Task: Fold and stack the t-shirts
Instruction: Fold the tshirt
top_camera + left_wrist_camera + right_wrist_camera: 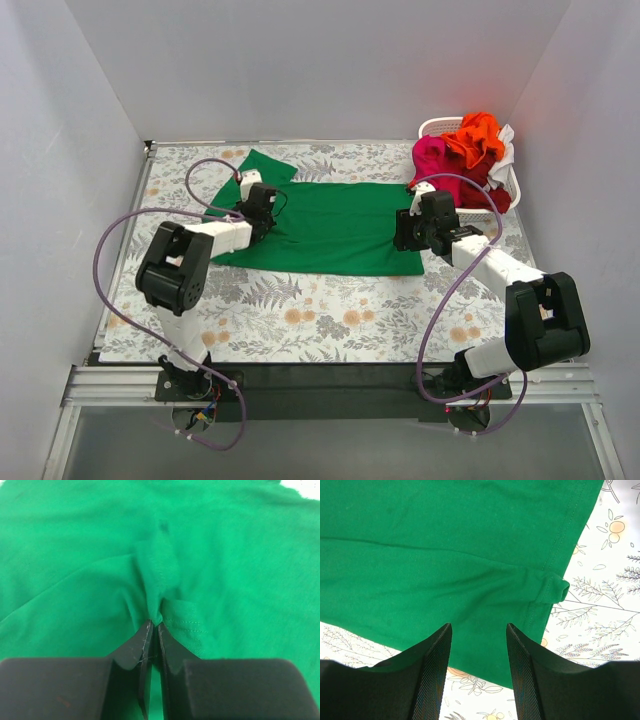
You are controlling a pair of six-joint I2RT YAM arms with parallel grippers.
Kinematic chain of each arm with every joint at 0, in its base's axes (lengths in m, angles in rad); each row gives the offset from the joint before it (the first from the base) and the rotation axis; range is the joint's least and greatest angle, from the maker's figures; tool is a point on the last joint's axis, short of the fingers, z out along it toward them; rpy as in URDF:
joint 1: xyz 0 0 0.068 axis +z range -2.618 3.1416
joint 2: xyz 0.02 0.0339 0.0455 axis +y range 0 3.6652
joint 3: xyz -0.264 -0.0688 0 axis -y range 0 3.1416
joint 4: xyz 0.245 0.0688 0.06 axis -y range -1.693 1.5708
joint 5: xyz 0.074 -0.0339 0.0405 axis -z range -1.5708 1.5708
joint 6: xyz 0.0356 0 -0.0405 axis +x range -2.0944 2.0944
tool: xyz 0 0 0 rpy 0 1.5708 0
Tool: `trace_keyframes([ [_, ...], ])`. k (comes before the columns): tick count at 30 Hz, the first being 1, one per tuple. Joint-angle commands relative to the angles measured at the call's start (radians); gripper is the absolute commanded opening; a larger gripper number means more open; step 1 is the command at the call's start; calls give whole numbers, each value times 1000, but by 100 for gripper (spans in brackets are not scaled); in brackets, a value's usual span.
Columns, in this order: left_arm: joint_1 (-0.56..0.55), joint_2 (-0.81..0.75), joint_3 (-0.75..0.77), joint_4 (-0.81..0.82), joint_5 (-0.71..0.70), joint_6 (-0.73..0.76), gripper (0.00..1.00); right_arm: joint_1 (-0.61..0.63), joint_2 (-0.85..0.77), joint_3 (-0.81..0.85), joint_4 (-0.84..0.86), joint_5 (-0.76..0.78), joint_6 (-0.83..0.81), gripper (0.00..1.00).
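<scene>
The green t-shirt (335,226) lies spread on the floral table, one sleeve (262,164) pointing to the far left. My left gripper (262,212) is shut on a pinched fold of the green t-shirt (159,580) near its left end. My right gripper (405,230) is open, jaws apart just above the green t-shirt's hem (480,605) at the right end, holding nothing. The orange t-shirt (478,137), magenta pink t-shirt (433,160), dark red t-shirt (490,190) and a white t-shirt (503,150) are heaped in the basket.
A white plastic basket (436,127) stands at the far right corner. The floral tablecloth (330,310) covers the table; grey walls enclose three sides. Purple cables loop over both arms.
</scene>
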Motion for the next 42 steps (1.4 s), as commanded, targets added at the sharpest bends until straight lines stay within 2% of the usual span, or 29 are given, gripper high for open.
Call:
trace_keyframes([
  [1,-3,-158,-82,48,-87,-42,10,3,-21,-3,25,-11,3,43],
  [8,29,-252,-189,-15,-99,-101,15,3,-18,-3,25,-27,3,43],
  [12,39,-293,-232,-93,-96,-139,29,2,-21,-4,25,-28,1,43],
  [13,40,-307,-252,-119,-97,-144,37,3,-19,-4,25,-28,1,43],
  [14,40,-336,-258,-130,-105,-156,40,3,-18,-3,25,-28,0,43],
  [16,40,-374,-272,-153,-113,-159,45,3,-13,-3,25,-28,0,43],
  [20,39,-462,-236,-141,-74,-165,47,3,-2,3,25,-38,-2,44],
  [23,30,-439,-196,-100,-41,-151,48,2,-1,5,27,-39,-2,44],
  [27,28,-315,-79,-109,-65,-101,56,5,-7,0,24,-38,-3,44],
  [31,39,-229,-44,-159,-114,-95,64,3,-18,-3,22,-28,-5,44],
  [34,83,-227,-71,-125,-20,-101,66,3,-11,0,21,-30,-6,44],
  [35,101,-229,-79,-103,64,-92,66,3,-5,2,21,-36,-5,44],
  [42,106,-171,-51,-12,206,-18,72,8,44,16,22,-53,0,44],
])
